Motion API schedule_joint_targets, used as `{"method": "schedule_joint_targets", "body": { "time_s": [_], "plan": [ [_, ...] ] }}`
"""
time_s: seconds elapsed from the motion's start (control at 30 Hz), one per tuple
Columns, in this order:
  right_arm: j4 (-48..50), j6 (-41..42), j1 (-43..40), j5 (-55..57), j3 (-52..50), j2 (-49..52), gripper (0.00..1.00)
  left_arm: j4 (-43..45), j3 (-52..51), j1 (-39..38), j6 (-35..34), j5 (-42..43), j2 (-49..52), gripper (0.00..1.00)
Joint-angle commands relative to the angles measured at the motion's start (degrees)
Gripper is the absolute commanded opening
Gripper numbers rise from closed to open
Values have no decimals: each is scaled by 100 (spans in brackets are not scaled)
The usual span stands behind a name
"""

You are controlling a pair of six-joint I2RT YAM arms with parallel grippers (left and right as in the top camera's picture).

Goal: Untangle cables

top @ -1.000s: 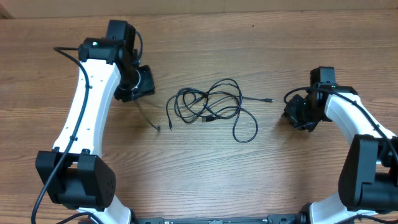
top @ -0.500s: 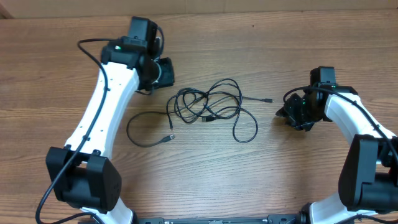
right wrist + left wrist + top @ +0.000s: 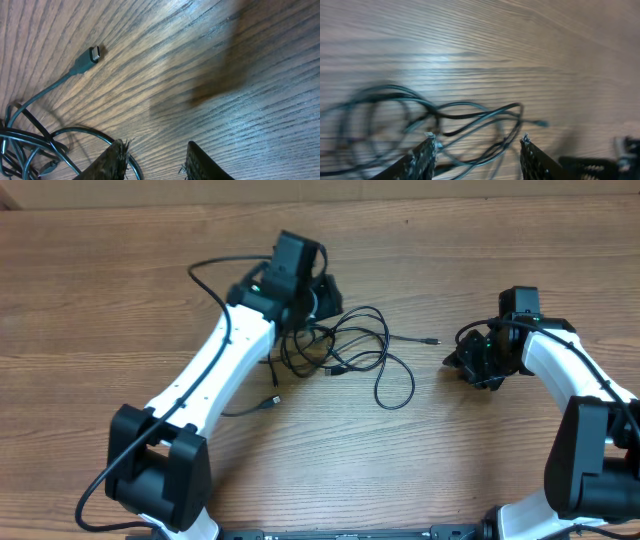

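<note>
The left gripper [image 3: 476, 146] hangs with its fingers apart and nothing clamped. The bundle of thin black flexible cords with small plug ends [image 3: 352, 363] lies directly beneath and just ahead of it on the brown wood-grain tabletop [image 3: 450, 470]. In the left wrist view, several strands [image 3: 465, 104] cross one another in the gap between the fingertips, and a bluish plug tip [image 3: 540, 123] lies beyond its right finger. That view is smeared, so I cannot tell which strand lies on top.

The right gripper [image 3: 156, 150] is also open and empty, with bare wood between its fingers. A loose grey-tipped plug [image 3: 94, 53] lies ahead of it and to its left, and the edge of the bundle curls up beside its left finger. One more cord end [image 3: 272, 400] lies apart, back toward the left arm's base and partly under that arm.

The main risk is closing on two or three crossed strands at once, because a pull would then cinch the knot instead of loosening it. With nothing pinning the far side, the whole bundle could simply slide along the table. Cords this thin may also slip out of the pads.
</note>
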Motion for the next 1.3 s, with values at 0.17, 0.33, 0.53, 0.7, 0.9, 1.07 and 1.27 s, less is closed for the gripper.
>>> {"method": "schedule_joint_targets", "body": {
  "time_s": [0.17,0.33,0.53,0.7,0.9,1.07,1.27],
  "plan": [
    [33,-28,33,-48,-31,-57,37,964,-579,-400,-2566,-33,144,53],
    [35,-28,33,-48,-31,-57,37,1346,-579,-511,-2675,-245,356,50],
    [48,-28,33,-48,-31,-57,37,1928,-553,-402,369,79,669,60],
    [44,-28,33,-46,-31,-57,37,1770,-210,-50,2282,828,654,60],
    [105,-28,33,-46,-31,-57,38,1241,15,59,3449,780,695,64],
    [190,-26,33,-46,-31,-57,38,575,13,-98,4487,813,990,58],
    [232,-26,33,-48,-31,-57,38,551,13,-129,4736,807,1338,37]
  ]
}}
